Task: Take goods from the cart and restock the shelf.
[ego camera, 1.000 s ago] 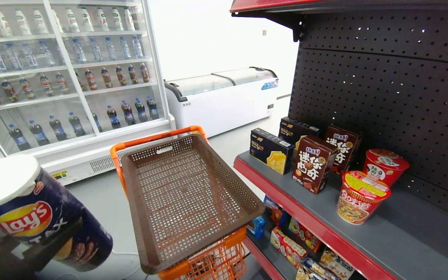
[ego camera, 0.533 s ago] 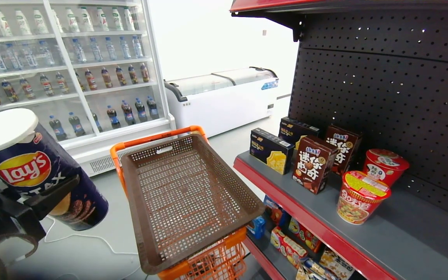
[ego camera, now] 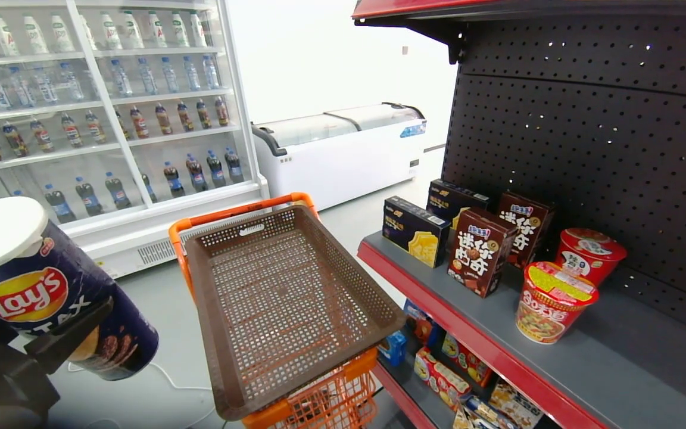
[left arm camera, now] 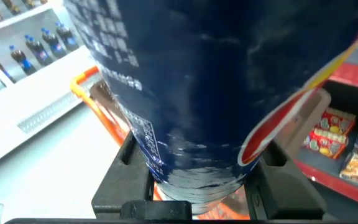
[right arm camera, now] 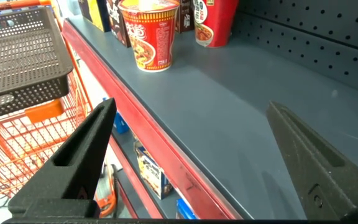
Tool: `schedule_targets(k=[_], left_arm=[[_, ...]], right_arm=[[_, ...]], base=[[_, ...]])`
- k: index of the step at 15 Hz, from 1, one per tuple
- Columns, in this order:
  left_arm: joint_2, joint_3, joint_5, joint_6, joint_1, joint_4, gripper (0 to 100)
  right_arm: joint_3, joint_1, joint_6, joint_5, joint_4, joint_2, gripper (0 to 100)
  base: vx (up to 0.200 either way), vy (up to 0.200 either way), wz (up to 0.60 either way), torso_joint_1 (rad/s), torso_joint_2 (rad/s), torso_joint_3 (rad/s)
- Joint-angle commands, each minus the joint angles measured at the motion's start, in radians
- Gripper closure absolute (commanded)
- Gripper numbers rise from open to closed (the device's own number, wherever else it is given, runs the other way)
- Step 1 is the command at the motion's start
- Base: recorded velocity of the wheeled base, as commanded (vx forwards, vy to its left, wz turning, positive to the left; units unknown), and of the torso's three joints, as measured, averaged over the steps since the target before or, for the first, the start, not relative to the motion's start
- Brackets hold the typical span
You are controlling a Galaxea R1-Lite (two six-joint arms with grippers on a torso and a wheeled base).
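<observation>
The left jaws are clamped on the chip can [ego camera: 51, 292], gripping round its lower half; the can leans, white lid uppermost, out over the floor [ego camera: 152, 310]; the orange cart [ego camera: 240, 213] stands between it and the shelf [ego camera: 611, 351]. A brown mesh tray [ego camera: 286, 298] sits on top of the cart, just beside the shelf's red edge; over on the other arm, the right jaws are spread wide, hanging above the shelf's grey board. On that board dark snack boxes [ego camera: 477, 250] stand upright in a cluster; two red noodle cups [ego camera: 554, 304] stand just beside them, the front one near the right jaws. Bright packets [ego camera: 450, 369] crowd the shelf below; behind, a glass-door fridge [ego camera: 99, 119] lined with bottles and a white chest freezer [ego camera: 343, 155].
</observation>
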Motion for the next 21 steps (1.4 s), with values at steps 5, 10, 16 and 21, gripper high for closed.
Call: schedule_targets(k=[5, 10, 16, 21], left_arm=[[-0.008, 0.003, -0.001, -0.002, 0.001, -0.003, 100], [-0.008, 0.007, -0.001, -0.002, 0.001, -0.003, 100], [-0.007, 0.007, 0.002, -0.005, 0.003, -0.003, 100], [-0.007, 0.005, 0.002, -0.006, 0.004, -0.001, 100]], right_arm=[[0.0, 0.0, 0.0, 0.001, 0.0, 0.0, 0], [0.0, 0.0, 0.0, 0.001, 0.0, 0.0, 0], [0.0, 0.0, 0.0, 0.001, 0.0, 0.0, 0], [0.0, 0.0, 0.0, 0.001, 0.0, 0.0, 0]], base=[[0.0, 0.0, -0.6, 0.0, 0.0, 0.002], [0.0, 0.0, -0.6, 0.004, 0.0, -0.001], [0.0, 0.0, -0.6, 0.001, 0.0, 0.002], [0.0, 0.0, -0.6, 0.003, 0.0, 0.003]])
